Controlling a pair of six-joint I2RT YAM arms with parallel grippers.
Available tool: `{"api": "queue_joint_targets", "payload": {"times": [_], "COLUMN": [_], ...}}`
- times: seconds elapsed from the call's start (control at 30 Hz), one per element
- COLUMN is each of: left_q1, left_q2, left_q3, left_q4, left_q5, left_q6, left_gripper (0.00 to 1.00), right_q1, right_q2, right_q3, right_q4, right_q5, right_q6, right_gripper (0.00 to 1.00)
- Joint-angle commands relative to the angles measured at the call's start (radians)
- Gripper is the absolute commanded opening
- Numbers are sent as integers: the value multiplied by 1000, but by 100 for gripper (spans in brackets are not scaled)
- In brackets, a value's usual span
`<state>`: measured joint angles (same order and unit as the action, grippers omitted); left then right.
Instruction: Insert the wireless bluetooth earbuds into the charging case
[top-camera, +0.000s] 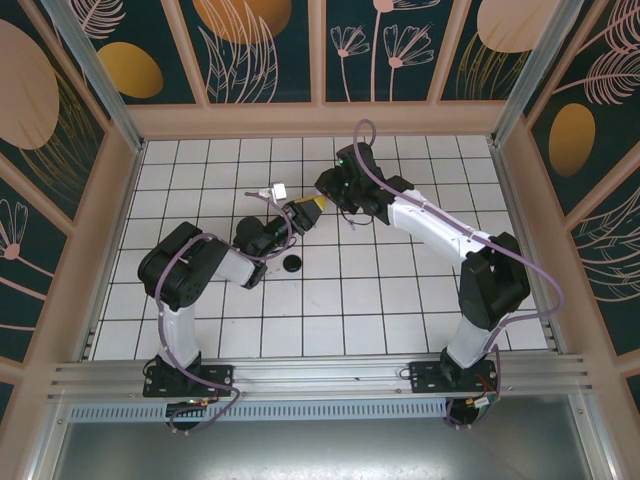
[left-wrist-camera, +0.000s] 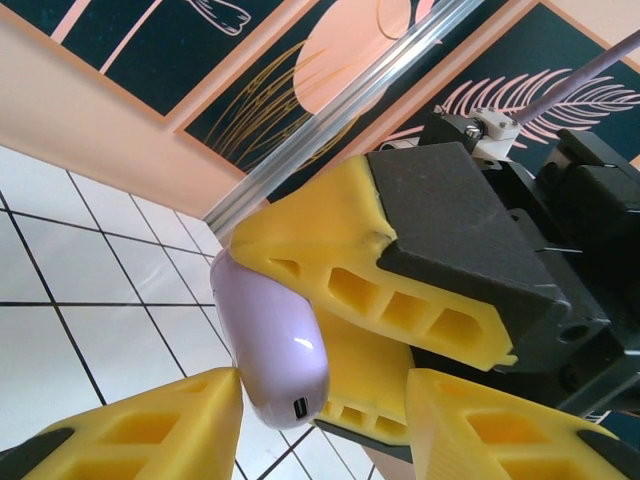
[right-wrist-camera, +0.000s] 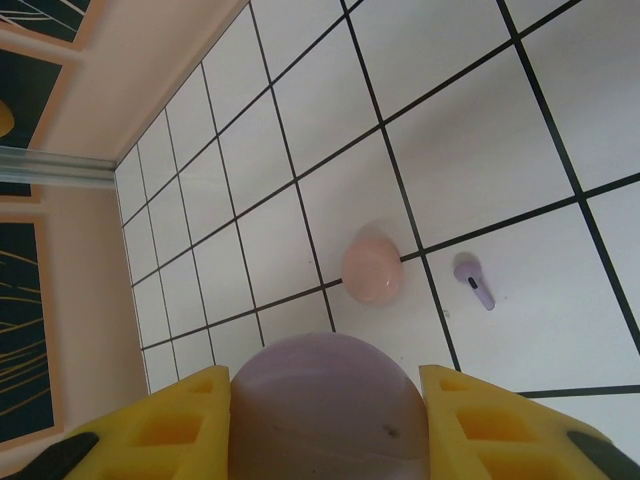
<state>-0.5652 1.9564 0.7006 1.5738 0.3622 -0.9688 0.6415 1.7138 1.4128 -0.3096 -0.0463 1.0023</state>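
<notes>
One glossy rounded lilac case (left-wrist-camera: 270, 340) | stemmed lilac earbud (right-wrist-camera: 474, 282), seemingly smooth

Lilac case (right-wrist-camera: 328, 405) cut by bottom edge; interior hidden.

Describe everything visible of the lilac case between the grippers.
The lilac case is a smooth, glossy, rounded pebble, plastic by its look, with a small dark port at one end. It hangs above the tiled table, clamped between the yellow fingers of the right gripper. Its port end touches one finger of the left gripper, whose jaws stand apart around it.
</notes>
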Motion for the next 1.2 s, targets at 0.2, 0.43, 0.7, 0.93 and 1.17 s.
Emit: {"api": "queue_joint_targets", "payload": {"times": [0.2, 0.43, 0.7, 0.93, 1.17], "left_q1": [-11, -12, -12, -12, -12], "left_q2": [49, 65, 76, 78, 60], "left_q3": [57, 69, 79, 94, 80], "left_q4": [110, 114, 136, 141, 123], "left_q5": [-5, -9, -12, 5, 16], "left_q6": [-19, -21, -32, -42, -50], "left_gripper": [40, 28, 14, 0, 0], "right_q1": [15, 15, 15, 14, -41], "right_q2": [-46, -55, -70, -76, -129], "right_q3": [18, 13, -4, 8, 45], "right_q4": [38, 38, 41, 38, 20], "right_q5": [2, 5, 8, 22, 57], "right_q6": [10, 2, 1, -4, -38], "right_gripper": [27, 27, 27, 37, 72]}}
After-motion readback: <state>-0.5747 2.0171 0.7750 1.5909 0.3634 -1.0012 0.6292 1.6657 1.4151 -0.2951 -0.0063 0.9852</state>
